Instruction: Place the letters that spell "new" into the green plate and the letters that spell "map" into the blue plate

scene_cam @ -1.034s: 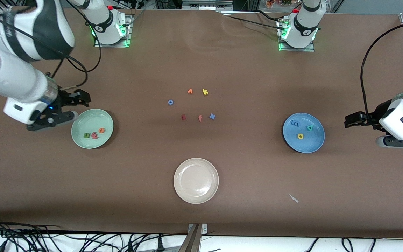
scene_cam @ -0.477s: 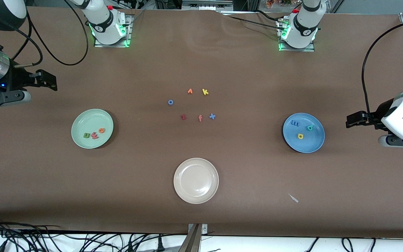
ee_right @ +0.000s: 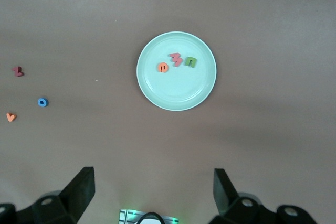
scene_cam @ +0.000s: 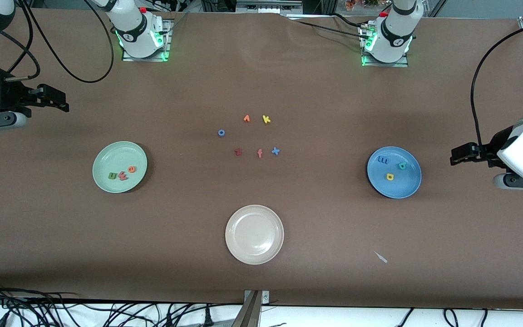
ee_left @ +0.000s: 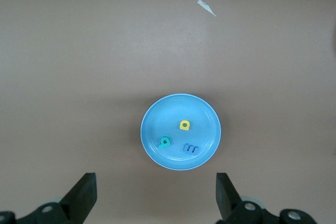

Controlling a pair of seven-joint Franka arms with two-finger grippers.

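Over the last second the right gripper (scene_cam: 61, 102) pulled back from beside the green plate (scene_cam: 116, 154) to the upper edge of the front view at its own arm's end of the table. Its fingers stood wide apart with nothing between them. The left gripper (scene_cam: 456, 158) hardly shifted. It hovered at mid-height by the frame's edge at its arm's end, near the blue plate (scene_cam: 407, 186), also spread wide and empty.

The n (scene_cam: 112, 175), w (scene_cam: 122, 176) and e (scene_cam: 131, 169) lay together in the green plate, in the middle band of the frame. The m (scene_cam: 383, 160), p (scene_cam: 402, 165) and a (scene_cam: 390, 176) lay in the blue plate. The white plate (scene_cam: 254, 234), low in the centre, held nothing.

With both words sorted and both arms drawn clear, the task looked finished.
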